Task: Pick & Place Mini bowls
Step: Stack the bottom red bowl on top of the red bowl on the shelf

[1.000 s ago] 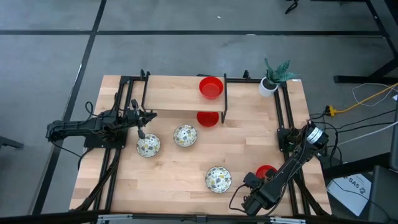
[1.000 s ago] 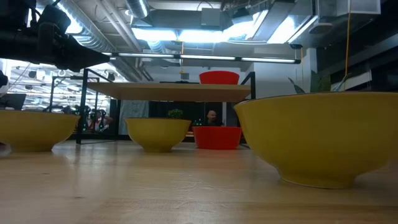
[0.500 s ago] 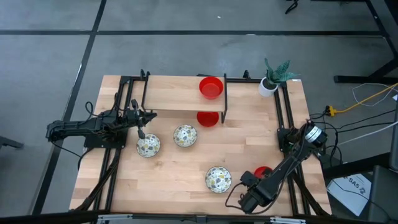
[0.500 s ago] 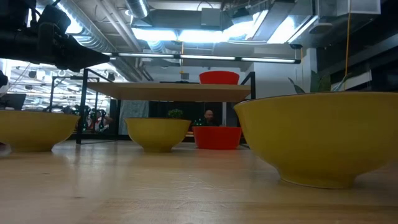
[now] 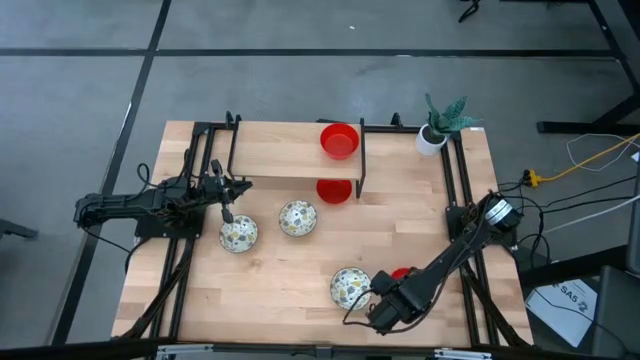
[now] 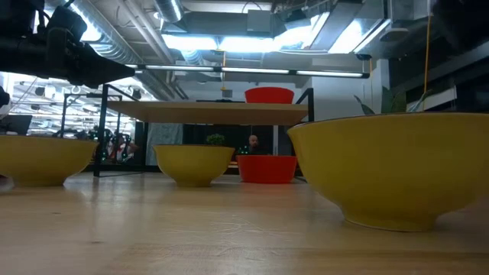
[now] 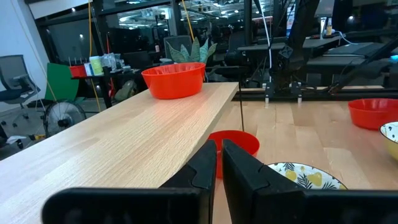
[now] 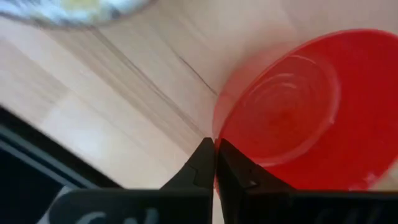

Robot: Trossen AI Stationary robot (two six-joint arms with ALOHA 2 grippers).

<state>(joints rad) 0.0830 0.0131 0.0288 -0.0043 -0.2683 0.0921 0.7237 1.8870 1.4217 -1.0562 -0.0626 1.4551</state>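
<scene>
The right claw is seen pinched onto the rim of a red bowl at the lower right of the table. Since a second ago it has been carried leftward, the bowl with it, now just beside a speckled bowl. Nothing else has shifted. The left claw, pressed together and empty, is held near the shelf. Only the right wrist view shows the grip; from above the red bowl is mostly hidden by the arm.
</scene>
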